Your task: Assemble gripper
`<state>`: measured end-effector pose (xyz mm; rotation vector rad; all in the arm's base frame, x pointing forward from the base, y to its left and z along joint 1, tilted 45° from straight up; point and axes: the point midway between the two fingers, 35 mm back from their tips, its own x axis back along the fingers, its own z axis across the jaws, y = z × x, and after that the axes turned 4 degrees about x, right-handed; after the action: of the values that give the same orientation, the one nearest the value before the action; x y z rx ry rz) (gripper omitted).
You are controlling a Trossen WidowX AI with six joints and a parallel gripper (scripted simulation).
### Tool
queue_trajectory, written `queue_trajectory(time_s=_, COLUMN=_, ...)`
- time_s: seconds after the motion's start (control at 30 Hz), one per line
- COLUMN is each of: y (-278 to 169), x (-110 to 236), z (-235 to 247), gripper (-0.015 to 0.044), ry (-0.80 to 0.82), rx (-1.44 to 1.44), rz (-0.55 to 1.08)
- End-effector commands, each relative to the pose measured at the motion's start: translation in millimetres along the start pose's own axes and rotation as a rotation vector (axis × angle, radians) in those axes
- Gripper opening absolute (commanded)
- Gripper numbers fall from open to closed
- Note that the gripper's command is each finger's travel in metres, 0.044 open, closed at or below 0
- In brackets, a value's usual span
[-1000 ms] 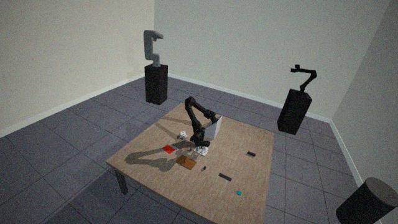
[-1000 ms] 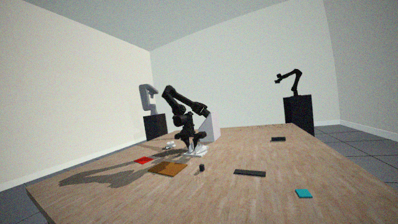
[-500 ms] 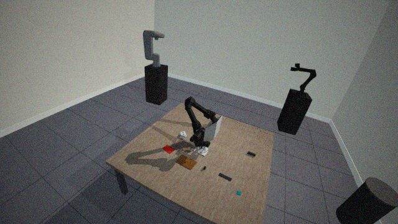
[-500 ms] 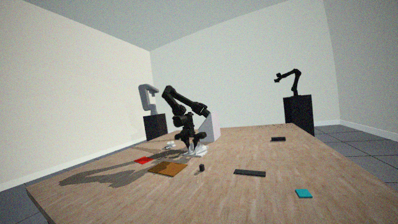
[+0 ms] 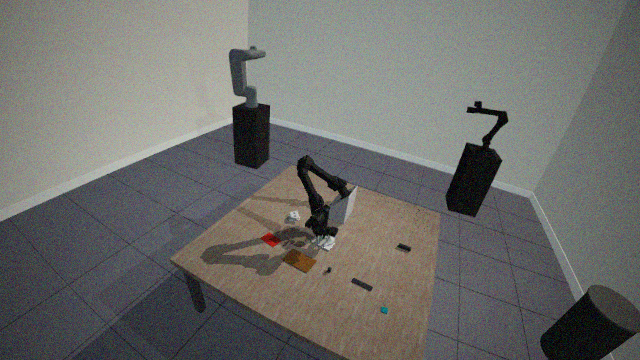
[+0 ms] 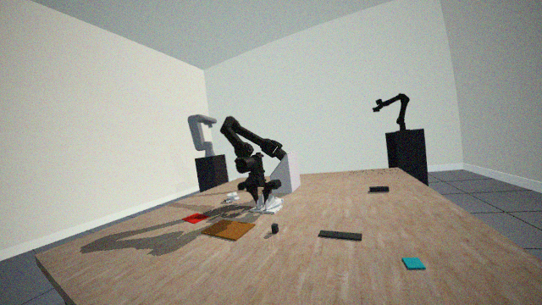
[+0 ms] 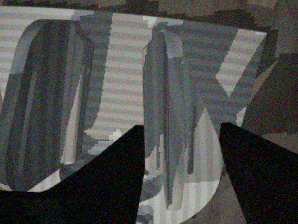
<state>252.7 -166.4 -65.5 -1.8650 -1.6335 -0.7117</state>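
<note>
The white gripper base (image 5: 328, 245) (image 7: 125, 75) lies on the wooden table under my hand. Two jaws stand over it side by side in the wrist view: the left jaw (image 7: 42, 105) is outside my fingers, the other jaw (image 7: 165, 95) is between them. My gripper (image 7: 182, 132) (image 6: 261, 203) is shut on that second jaw, low over the base. The pins and gear teeth are hidden or too unclear to tell whether they mesh. A small white part (image 5: 294, 215) (image 6: 232, 196), seemingly the housing plate, lies apart, farther back left.
A pale wedge-shaped block (image 5: 342, 209) (image 6: 291, 174) stands close behind my hand. An orange-brown plate (image 5: 300, 261) and a red square (image 5: 271, 239) lie nearby. A small black cylinder (image 6: 274, 229), two dark bars (image 6: 340, 235) (image 6: 378, 189) and a teal square (image 6: 413, 263) lie farther off.
</note>
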Motion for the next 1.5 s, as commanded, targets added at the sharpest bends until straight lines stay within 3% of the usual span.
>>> queue_trajectory(time_s=0.0, y=-1.3, x=-1.5, z=-0.5, gripper=0.0134, ry=-0.001, rx=-0.001, rz=0.004)
queue_trajectory(time_s=1.47, y=-0.5, x=0.7, z=-0.9, gripper=0.0134, ry=-0.001, rx=-0.001, rz=0.004)
